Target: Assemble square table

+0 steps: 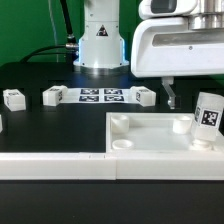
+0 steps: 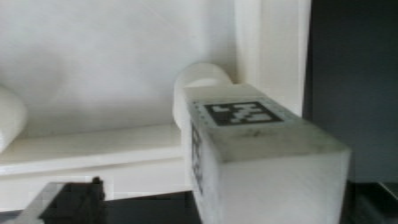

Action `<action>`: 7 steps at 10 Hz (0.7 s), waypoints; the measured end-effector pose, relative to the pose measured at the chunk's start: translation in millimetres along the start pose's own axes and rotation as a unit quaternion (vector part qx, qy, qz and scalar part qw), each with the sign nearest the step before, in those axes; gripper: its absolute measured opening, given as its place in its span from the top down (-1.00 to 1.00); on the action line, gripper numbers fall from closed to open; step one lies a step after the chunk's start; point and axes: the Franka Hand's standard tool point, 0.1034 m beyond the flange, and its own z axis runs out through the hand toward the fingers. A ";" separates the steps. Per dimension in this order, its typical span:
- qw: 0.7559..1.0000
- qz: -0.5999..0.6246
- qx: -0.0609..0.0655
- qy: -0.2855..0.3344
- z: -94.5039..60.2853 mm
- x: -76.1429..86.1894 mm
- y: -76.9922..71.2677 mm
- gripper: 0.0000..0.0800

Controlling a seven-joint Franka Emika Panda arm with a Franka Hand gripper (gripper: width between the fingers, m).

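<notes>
The jaws stand spread and pinch nothing. One dark finger (image 1: 170, 97) hangs just above the far rim of the square top (image 1: 150, 135), a clear gap away from the leg (image 1: 207, 118); the other finger cannot be seen. That leg stands nearly upright at the top's corner on the exterior view's right, its tag facing out. The wrist view shows it close beside a round socket (image 2: 205, 76). Three more legs (image 1: 53, 96) lie on the black tabletop (image 1: 40, 125) around the marker board (image 1: 100, 96).

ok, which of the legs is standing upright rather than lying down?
The leg at the exterior view's right, upright on the square top's corner. The other legs lie on the black table.
</notes>
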 end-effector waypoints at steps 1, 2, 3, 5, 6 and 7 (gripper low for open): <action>1.000 0.004 -0.001 -0.023 1.5 -2.1 4.8 -0.62; 1.000 0.011 0.000 -0.020 2.0 -1.4 4.0 -0.62; 1.000 0.022 0.001 -0.022 3.7 -5.2 -2.7 -0.62; 0.999 0.028 0.002 -0.023 3.7 -5.5 -4.8 -0.62; 0.999 0.038 0.002 -0.023 3.7 -5.4 -4.4 -0.62; 0.999 0.046 0.002 -0.023 3.8 -5.4 -4.3 -0.32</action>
